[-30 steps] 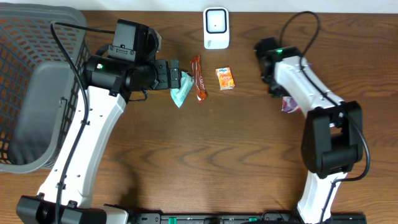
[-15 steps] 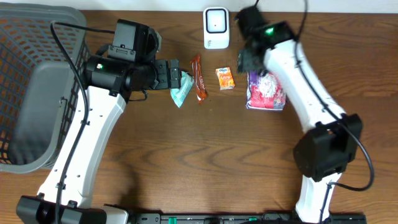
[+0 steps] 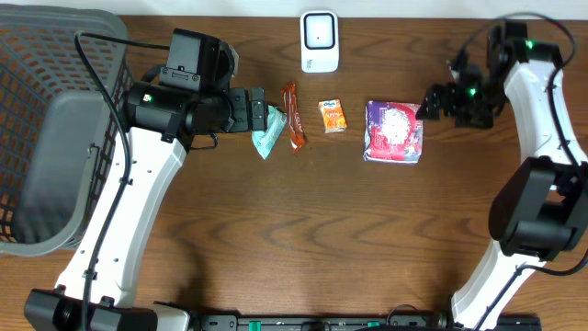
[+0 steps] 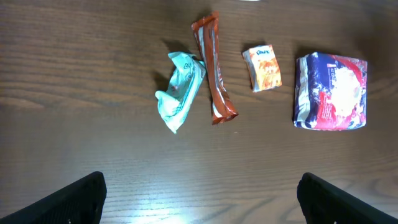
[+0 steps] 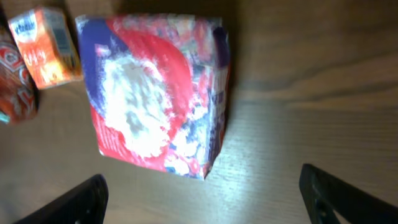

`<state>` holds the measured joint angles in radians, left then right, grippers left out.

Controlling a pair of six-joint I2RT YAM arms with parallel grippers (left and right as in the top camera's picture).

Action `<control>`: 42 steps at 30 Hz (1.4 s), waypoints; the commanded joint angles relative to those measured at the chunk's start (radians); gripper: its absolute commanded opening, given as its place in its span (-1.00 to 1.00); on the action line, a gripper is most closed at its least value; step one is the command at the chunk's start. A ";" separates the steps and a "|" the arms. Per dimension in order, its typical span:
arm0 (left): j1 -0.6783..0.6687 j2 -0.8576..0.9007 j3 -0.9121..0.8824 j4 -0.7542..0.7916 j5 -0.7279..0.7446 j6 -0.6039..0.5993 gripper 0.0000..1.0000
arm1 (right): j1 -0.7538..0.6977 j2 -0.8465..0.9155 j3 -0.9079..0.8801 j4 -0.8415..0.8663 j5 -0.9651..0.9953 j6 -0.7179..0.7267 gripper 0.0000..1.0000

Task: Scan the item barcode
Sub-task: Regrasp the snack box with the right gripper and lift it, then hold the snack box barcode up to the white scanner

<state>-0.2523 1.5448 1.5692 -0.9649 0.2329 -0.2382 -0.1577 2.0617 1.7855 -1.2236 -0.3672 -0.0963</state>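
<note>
Red-and-purple packet (image 5: 155,93) flat on table (image 5: 298,93), orange carton (image 5: 53,46) beside it

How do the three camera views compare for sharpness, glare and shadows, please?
Overhead view: sharp and evenly lit, with only soft shadows on the brown wooden table. Left wrist view: crisp, the crumpled teal wrapper casting a small shadow. Right wrist view: softest, the print on the purple-and-red plastic packet blurred, bright glare on the wood beside it, darkness along the top edge.
</note>
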 commanded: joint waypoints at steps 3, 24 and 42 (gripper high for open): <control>0.000 0.004 0.007 -0.003 -0.002 0.006 0.96 | -0.038 0.003 -0.214 0.166 -0.231 -0.063 0.83; 0.000 0.004 0.007 -0.003 -0.003 0.005 0.96 | 0.056 -0.027 -0.263 0.554 -0.402 0.329 -0.98; 0.000 0.004 0.007 -0.003 -0.003 0.006 0.96 | 0.390 0.040 -0.157 1.328 0.056 0.888 -0.98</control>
<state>-0.2523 1.5448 1.5692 -0.9653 0.2329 -0.2382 0.1715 2.0712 1.6150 0.0475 -0.4339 0.7246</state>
